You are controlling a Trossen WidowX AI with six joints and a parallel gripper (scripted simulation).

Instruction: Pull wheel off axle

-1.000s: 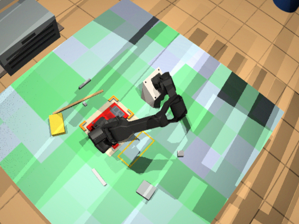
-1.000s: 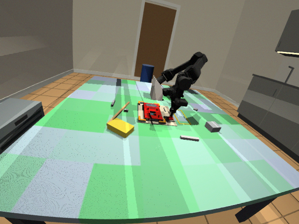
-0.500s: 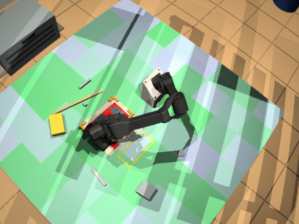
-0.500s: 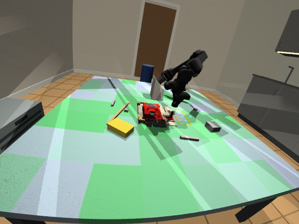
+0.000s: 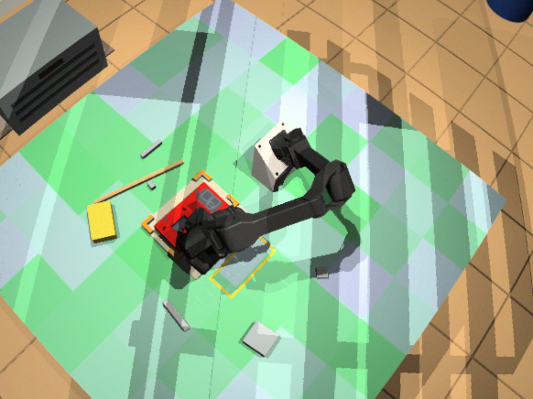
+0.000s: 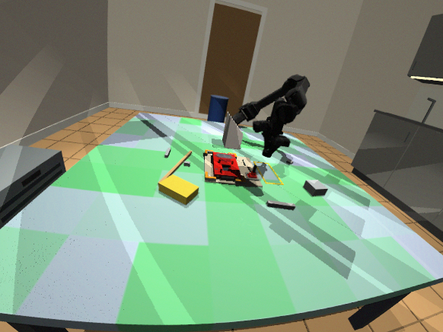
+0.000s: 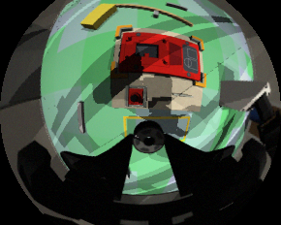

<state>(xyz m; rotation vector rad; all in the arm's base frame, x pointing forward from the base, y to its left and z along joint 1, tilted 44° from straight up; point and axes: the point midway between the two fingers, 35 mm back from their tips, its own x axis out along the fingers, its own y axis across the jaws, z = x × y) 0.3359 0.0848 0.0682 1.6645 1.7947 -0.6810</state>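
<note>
Green and pale patchwork covered the desk (image 6: 213, 221), on which a red fixture board (image 5: 192, 210) was seen beside a yellow-outlined marked area (image 5: 243, 265). In the wrist view the claw (image 7: 148, 144) was clenched on the wheel (image 7: 148, 137), a small dark disc gripped between the fingers and carried clear of the board, with the yellow outline directly beneath and beyond it. In the exterior view the claw (image 6: 268, 152) was raised above the desk, near the far side of the marked area (image 6: 268, 173), while the axle post (image 6: 252, 175) stood bare on the board's pale edge. The extraction step was judged complete and the carry to the marked area to be in hand. For the next move, a descent centred over the outline would be called for, followed by release and a retreat free of the wheel.
</note>
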